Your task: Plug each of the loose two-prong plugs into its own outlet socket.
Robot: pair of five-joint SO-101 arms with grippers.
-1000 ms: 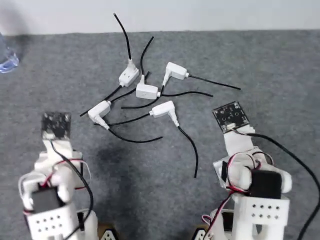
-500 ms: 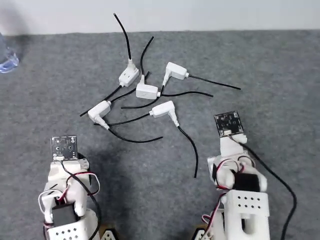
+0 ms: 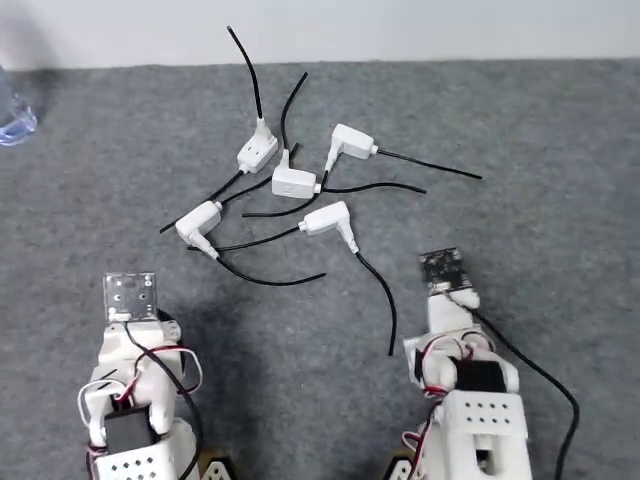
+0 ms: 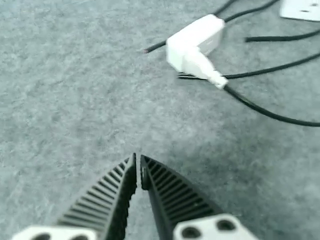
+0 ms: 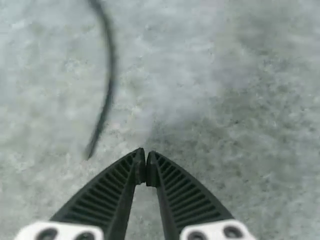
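Grey carpet (image 3: 520,150) is spread beneath both arms. The left gripper (image 4: 137,159) is seen pressed together, with a white plug (image 4: 192,45) lying ahead of its tips, apart. The right gripper (image 5: 145,152) is pressed together too, with a black cable (image 5: 105,95) ending near its tips.

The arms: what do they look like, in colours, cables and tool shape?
The left arm and right arm are white plastic with black motors and thin red, black and white wires. Each wrist carries a small circuit board. A thick black cable leaves the right arm. The left tool and right tool have two black, ribbed, pointed fingers on white mounts with round holes.
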